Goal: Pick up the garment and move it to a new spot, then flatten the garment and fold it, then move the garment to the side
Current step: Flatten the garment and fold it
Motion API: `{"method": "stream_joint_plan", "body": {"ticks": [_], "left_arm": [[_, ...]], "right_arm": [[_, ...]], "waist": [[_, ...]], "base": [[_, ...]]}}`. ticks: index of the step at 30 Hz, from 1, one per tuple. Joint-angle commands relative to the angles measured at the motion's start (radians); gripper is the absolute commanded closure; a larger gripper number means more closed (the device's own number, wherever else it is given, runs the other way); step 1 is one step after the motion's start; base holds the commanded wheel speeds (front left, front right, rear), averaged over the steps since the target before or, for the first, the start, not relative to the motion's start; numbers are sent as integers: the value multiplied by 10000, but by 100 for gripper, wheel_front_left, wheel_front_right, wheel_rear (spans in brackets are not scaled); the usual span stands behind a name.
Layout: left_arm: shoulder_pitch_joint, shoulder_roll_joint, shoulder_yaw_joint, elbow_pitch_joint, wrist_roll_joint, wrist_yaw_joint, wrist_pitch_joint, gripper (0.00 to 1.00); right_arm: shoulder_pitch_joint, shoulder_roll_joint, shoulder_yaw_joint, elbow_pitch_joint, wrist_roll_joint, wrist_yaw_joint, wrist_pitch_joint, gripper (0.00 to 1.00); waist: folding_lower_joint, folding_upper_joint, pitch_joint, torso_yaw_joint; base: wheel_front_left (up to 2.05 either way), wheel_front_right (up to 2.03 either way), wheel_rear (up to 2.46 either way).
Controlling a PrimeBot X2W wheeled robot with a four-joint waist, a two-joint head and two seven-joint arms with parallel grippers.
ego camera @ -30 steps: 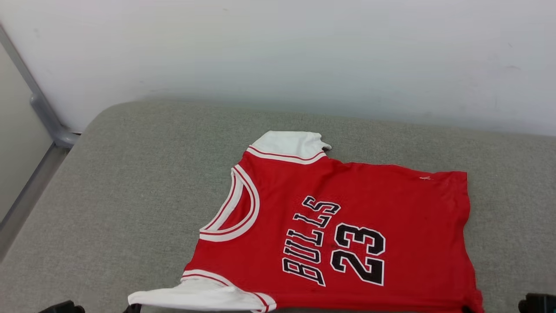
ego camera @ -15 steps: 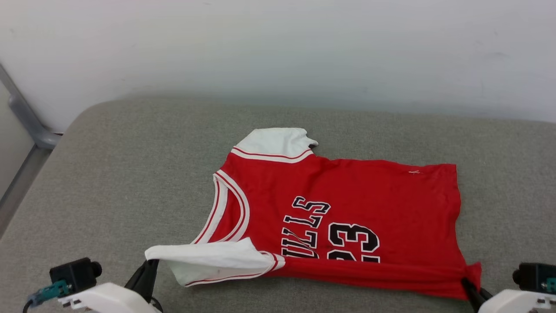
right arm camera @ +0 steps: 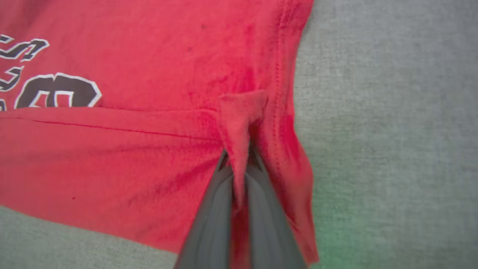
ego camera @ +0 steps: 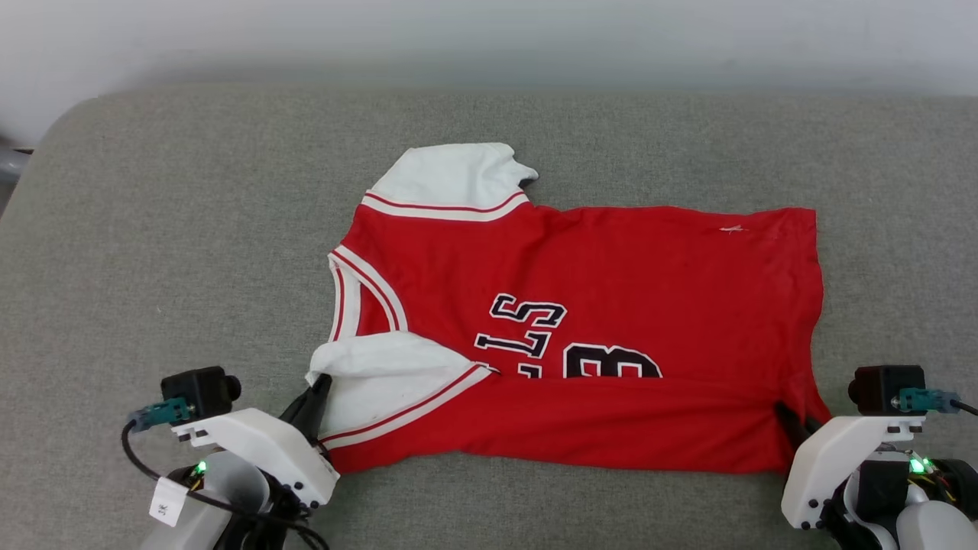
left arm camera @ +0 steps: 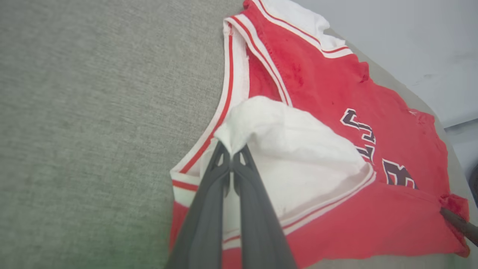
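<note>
Item: garment, front up, on the middle of the grey cushion, collar toward the cushion's left end.
Change: a second ago the full lettering showed. I have since drawn the near edge toward the cushion's far side, hiding its lower part.
Left gripper: clamped on the white sleeve.
Right gripper: clamped on the hem corner.
Judgement: first fold under way, not yet laid.

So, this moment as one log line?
fold | left gripper: shut on sleeve | right gripper: shut on hem | garment: near edge folded
</note>
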Motion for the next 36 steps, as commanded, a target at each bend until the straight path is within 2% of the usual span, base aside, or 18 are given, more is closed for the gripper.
{"method": "stream_joint_plan", "body": {"ticks": [1,2,3,4,5,7,14,18,24,26,31,36], "left_arm": [[-269,-133,-138,393,18,-209,125,100],[-358,-205,-207,619,-29,-343,221,100],[-433,-294,-266,824,-76,-445,298,100],[-523,-359,-286,978,-96,-542,281,73],[-561,-399,-328,1185,-106,-611,324,56],[-598,-489,-360,1485,-133,-723,276,0],[-441,-266,-171,1911,-51,-650,-48,0],[-155,170,-108,1618,-82,-395,187,0],[319,1243,-199,365,-721,-36,2214,0],[367,1438,-191,58,-851,92,2568,0],[791,2283,-240,-1180,-1705,568,4481,0],[964,2606,-218,-1613,-1844,969,4916,0]], "right_arm": [[-178,44,-70,367,1,-18,-125,73],[-239,77,-96,508,41,-16,-218,56],[-256,99,-88,659,29,-16,-274,31],[-260,116,-38,756,21,-16,-383,0],[-262,149,-7,846,125,-16,-513,0],[-198,151,65,922,153,-18,-843,0],[274,258,-172,222,151,-12,-3229,0],[653,350,-336,-274,-39,-12,-3904,0],[1205,463,-375,-978,-80,-12,-3853,0],[1286,476,-377,-1090,-95,-12,-3801,0],[1273,507,-289,-1582,-94,-12,-3625,0],[1044,510,-190,-1723,169,-12,-3621,0]], "waist": [[-3,0,136,-6],[-3,0,154,-8],[-3,0,154,-15],[-3,0,130,-29],[-3,0,73,-48],[-3,0,-62,-94],[-3,0,-882,-286],[-3,0,-1354,-419],[-3,0,-1647,-628],[-3,0,-1617,-661],[-3,0,-1182,-940],[-3,0,-563,-1204]], "base": [[0,0,0],[0,0,0],[0,0,0],[0,0,0],[0,0,0],[0,0,0],[0,0,0],[0,0,0],[0,0,0],[0,0,0],[0,0,0],[0,0,0]]}}
